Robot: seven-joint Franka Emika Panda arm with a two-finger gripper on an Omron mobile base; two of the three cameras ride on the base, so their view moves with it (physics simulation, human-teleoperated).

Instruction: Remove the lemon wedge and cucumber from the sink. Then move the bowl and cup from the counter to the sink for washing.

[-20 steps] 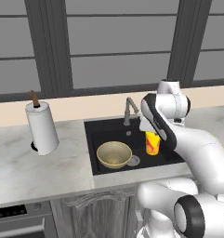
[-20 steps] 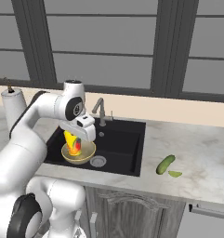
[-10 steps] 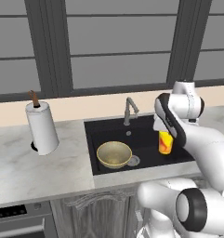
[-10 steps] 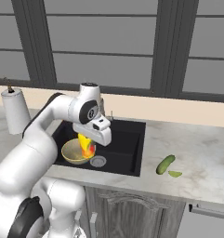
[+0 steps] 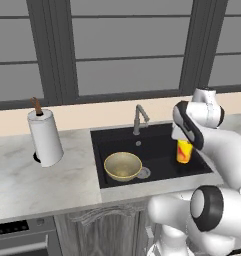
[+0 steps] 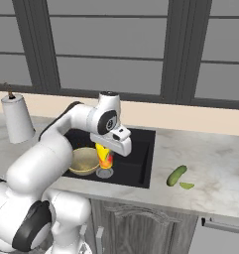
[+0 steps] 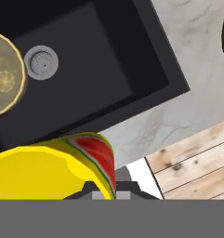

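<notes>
**Fingers clamped on cup over right half of sink**

Fingers (image 5: 184,146) are closed on the small yellow cylindrical cup with red markings (image 5: 184,151), gripping it at the rim; the cup hangs at centre right of the left base view, above the right half of the black rectangular sink with round silver drain (image 5: 157,161). In the hand view the cup (image 7: 57,167) fills the lower left, with the sink floor (image 7: 99,69) beyond it. In the right base view the cup (image 6: 105,155) sits at centre frame under the hand.

**Location of task items**

- Wide round tan-olive bowl with speckled beige inside (image 5: 122,166): already in the sink, left half, just beside the drain (image 5: 143,173).
- Short dark green oblong cucumber (image 6: 176,175) and tiny yellow-green lemon wedge (image 6: 187,185): on the light grey marbled stone table (image 6: 215,168), right of the sink, lying close together.

The cup appears to be the last item to place.

**Hazards from this state**

- Release from height: the cup is judged to be clear of the sink floor; opening now could let it tip or roll.
- A rim grip is off-centre; a fast descent could swing or slip the cup.
- Drift toward the left of the sink risks striking the bowl; drift toward the back risks the grey metal faucet (image 5: 140,118).

**Count**

One cup, one bowl, one cucumber, one lemon wedge, one sink, one faucet, one white paper-towel roll on its holder (image 5: 44,137).
</notes>
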